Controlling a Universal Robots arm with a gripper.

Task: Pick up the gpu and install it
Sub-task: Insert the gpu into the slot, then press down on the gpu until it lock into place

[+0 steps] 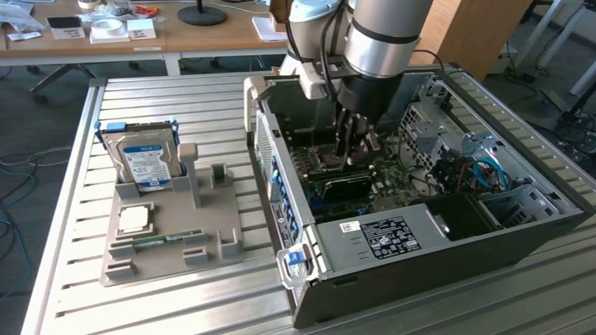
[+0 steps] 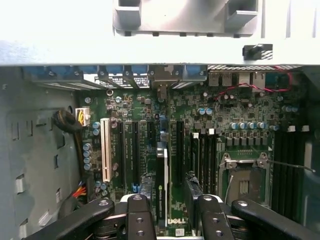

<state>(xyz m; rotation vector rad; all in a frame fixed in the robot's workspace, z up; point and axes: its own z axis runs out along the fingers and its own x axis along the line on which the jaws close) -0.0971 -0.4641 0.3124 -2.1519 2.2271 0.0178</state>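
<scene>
The gpu [image 1: 340, 183] shows as a black block standing low inside the open computer case [image 1: 410, 237], right over the motherboard. My gripper [image 1: 359, 159] reaches straight down onto its top edge. In the wrist view the gpu [image 2: 161, 180] appears edge-on as a thin dark card with a pale strip. It sits between my two black fingers [image 2: 147, 192] and lines up with the long black expansion slots [image 2: 178, 150]. The gripper [image 2: 170, 182] is open around the card, with one finger on each side.
On the slatted metal table, a grey holder tray [image 1: 219, 209] carries a silver hard drive [image 1: 144, 164], a CPU [image 1: 135, 220] and a green RAM stick [image 1: 167, 239]. The case's walls, drive cage [image 1: 484, 150] and cables [image 1: 475, 174] surround the gripper. A CPU socket [image 2: 245, 180] lies beside the slots.
</scene>
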